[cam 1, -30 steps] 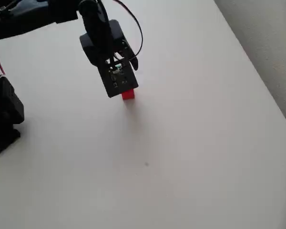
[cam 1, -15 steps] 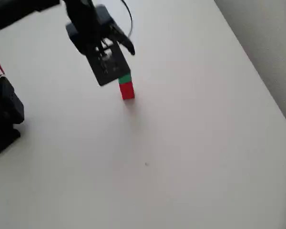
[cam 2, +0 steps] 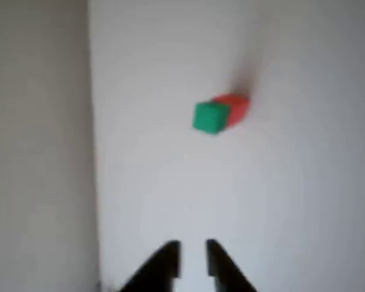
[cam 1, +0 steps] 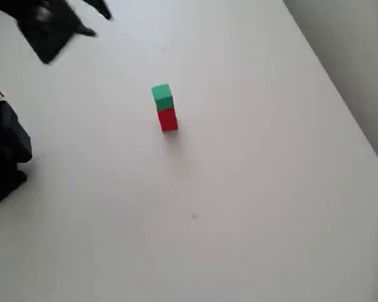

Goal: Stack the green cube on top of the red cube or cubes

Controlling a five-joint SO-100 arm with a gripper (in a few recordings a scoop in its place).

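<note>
green cube (cam 1: 162, 96) rests atop red cube (cam 1: 167, 119) | gripper (cam 2: 193, 255) well apart, fingers narrow, empty | stacking looks done

A plain white table (cam 1: 252, 189) carries the things; its right edge runs diagonally from about one o'clock down to four o'clock in the overhead view, with grey floor beyond. Directly on it stands the red cube (cam 1: 167, 119), a little toward eleven o'clock from the picture's middle, casting a soft shadow toward five o'clock. A black arm base (cam 1: 5, 151) sits at nine o'clock. A tiny dark speck (cam 1: 193, 216), perhaps a mark, lies near six o'clock.
</note>
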